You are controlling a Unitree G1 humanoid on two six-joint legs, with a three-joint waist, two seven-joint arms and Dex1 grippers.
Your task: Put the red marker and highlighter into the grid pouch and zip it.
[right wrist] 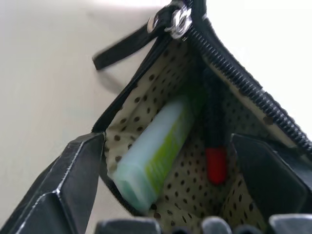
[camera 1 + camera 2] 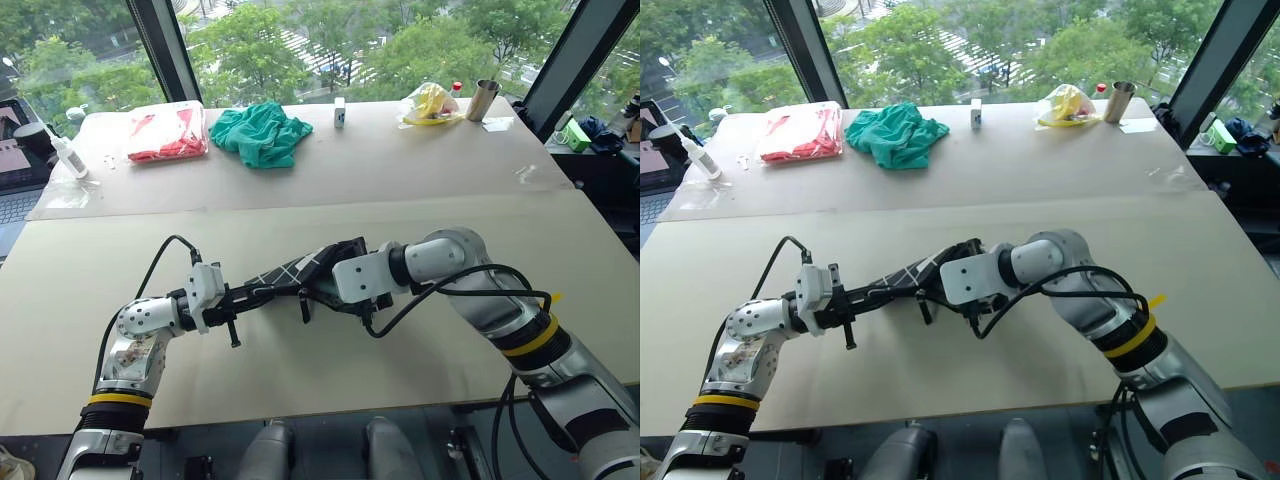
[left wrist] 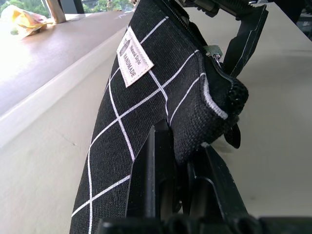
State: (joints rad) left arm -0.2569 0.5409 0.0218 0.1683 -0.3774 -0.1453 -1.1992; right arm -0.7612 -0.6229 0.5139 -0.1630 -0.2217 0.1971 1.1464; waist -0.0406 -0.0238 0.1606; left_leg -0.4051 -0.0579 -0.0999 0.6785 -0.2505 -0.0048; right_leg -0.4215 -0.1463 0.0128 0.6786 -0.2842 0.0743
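Observation:
The grid pouch [image 2: 290,270] is held up off the beige table, its white label [image 3: 134,57] facing out. My left gripper [image 2: 245,293] is shut on the pouch's end, with both black fingers [image 3: 161,170] pinching the fabric. My right gripper [image 2: 318,292] is at the pouch's other end, open, its fingers [image 1: 73,185] spread to either side of the unzipped mouth. Inside, on the dotted lining, lie the light green highlighter [image 1: 153,156] and the red marker [image 1: 215,146], side by side. The zipper pull [image 1: 178,19] sits at the far end of the opening.
Along the far side of the table lie a clear bag of red items [image 2: 168,135], a teal cloth [image 2: 262,130], a small white box [image 2: 340,112], a yellow bag [image 2: 430,105] and a metal cup [image 2: 483,98]. A white bottle [image 2: 65,150] stands at far left.

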